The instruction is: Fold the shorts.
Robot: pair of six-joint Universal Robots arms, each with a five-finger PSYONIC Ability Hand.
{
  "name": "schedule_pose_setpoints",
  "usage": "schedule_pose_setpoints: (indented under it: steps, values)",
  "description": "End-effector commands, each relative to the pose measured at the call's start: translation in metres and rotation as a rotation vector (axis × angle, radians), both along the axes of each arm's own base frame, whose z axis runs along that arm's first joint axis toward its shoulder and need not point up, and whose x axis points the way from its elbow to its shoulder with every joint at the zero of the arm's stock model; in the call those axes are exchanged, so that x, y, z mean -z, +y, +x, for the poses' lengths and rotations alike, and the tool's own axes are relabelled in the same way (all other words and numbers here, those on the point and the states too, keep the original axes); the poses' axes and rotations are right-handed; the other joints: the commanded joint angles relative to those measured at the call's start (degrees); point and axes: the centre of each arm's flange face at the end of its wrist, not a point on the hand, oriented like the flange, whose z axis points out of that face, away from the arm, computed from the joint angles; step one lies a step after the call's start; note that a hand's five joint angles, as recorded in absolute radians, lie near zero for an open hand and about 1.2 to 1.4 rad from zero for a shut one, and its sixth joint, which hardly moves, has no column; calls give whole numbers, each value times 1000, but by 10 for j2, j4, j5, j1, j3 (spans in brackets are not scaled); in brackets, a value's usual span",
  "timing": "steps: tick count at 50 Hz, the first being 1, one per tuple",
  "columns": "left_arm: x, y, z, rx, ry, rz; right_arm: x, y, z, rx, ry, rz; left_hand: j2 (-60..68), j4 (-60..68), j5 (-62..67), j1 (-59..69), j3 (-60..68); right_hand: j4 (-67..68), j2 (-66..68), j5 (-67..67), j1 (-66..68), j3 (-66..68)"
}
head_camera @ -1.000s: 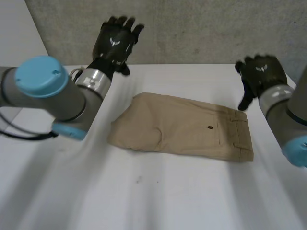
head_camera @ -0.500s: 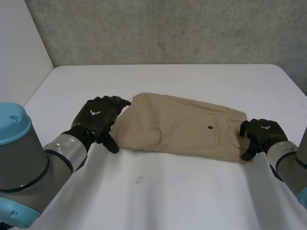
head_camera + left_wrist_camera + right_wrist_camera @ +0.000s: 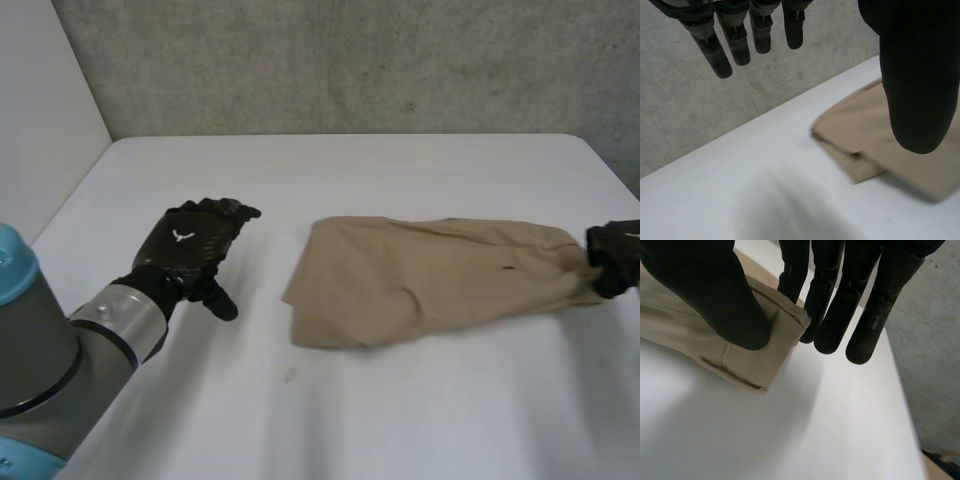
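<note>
Right hand (image 3: 616,252) pinches the shorts (image 3: 430,282) by the waistband edge; left hand (image 3: 190,246) open, shorts lying apart beyond its thumb.

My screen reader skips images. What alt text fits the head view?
Tan shorts lie on a white table, the robot's right hand pinching their waistband end at the view's right edge. The left hand is open beside the other end, not touching the cloth.
</note>
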Motion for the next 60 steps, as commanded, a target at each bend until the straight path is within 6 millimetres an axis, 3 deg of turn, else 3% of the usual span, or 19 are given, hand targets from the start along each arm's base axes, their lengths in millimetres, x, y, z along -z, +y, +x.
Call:
schedule_pose_setpoints:
  steps: [1, 5, 6, 8, 10, 11, 12, 16, 21, 23, 27, 29, 30, 31, 34, 42, 46, 50, 60]
  values:
    - [-5, 1, 13, -37, 5, -13, -23, -21, -13, -24, 154, -17, -16, -18, -26, -14, -23, 118, 135, 152, 273, 125]
    - [-4, 1, 14, -41, 5, -10, -45, -23, 16, -90, 128, -99, -14, -16, -24, -12, -21, 118, 135, 152, 273, 125]
    - [-4, 1, 14, -40, 3, -10, -50, -22, 27, -118, 117, -119, -16, -18, -26, -14, -23, 118, 135, 152, 273, 125]
    - [-4, 1, 14, -41, 5, -10, -68, -11, 77, -248, 75, -191, -16, -18, -26, -14, -23, 118, 135, 152, 273, 125]
    - [-3, 1, 14, -41, 4, -7, -72, 0, 102, -322, 66, -215, -16, -18, -26, -14, -23, 118, 135, 152, 273, 125]
    - [-4, 2, 14, -39, 3, -9, -72, 0, 102, -322, 66, -215, -16, -18, -26, -14, -23, 118, 135, 152, 273, 125]
    - [-4, 1, 14, -39, 5, -10, -68, 20, 141, -456, 47, -218, -16, -18, -26, -14, -23, 118, 135, 152, 273, 125]
    - [-4, 2, 13, -34, 5, -15, -47, 70, 202, -738, 6, -176, -16, -18, -26, -14, -23, 118, 135, 152, 273, 125]
    - [-6, 2, 10, -25, 10, -22, 0, 120, 237, -976, -2, -36, -16, -18, -26, -14, -23, 118, 135, 152, 273, 125]
    - [-5, 1, 9, -24, 8, -22, 10, 128, 241, -1017, 14, -14, -16, -18, -26, -14, -23, 118, 135, 152, 273, 125]
    - [-9, -3, 6, -20, 16, -44, 5, 127, 242, -1023, 49, -53, -16, -18, -26, -14, -23, -366, -349, -332, -212, -360]
    - [-11, -7, 2, -12, 19, -54, -6, 126, 242, -1003, 39, -77, -14, -16, -24, -12, -21, -510, -493, -476, -355, -503]
    - [-12, -8, 0, -8, 20, -59, -23, 123, 239, -967, 13, -113, -14, -16, -24, -12, -21, -582, -565, -548, -427, -575]
    - [-12, -10, -3, -2, 24, -62, -37, 119, 234, -918, -38, -128, -14, -16, -24, -12, -21, -582, -565, -548, -427, -575]
    - [-17, -13, -13, 22, 34, -79, -51, 104, 221, -834, -133, -133, -13, -15, -22, -10, -19, -582, -565, -548, -427, -575]
    - [-27, -21, -80, 171, 85, -139, -81, 60, 172, -585, -401, -161, 1, -1, -9, 3, -6, -582, -565, -548, -427, -575]
    - [-18, -22, -119, 217, 124, -132, -67, 48, 162, -530, -412, -106, 4, 2, -5, 7, -3, -582, -565, -548, -427, -575]
    - [-4, -30, -134, 190, 123, -127, -45, 43, 156, -500, -372, -26, 13, 11, 3, 15, 6, -582, -565, -548, -427, -575]
    - [-8, -32, -135, 162, 128, -137, -49, 44, 152, -491, -353, -26, 13, 11, 3, 15, 6, -582, -565, -548, -427, -575]
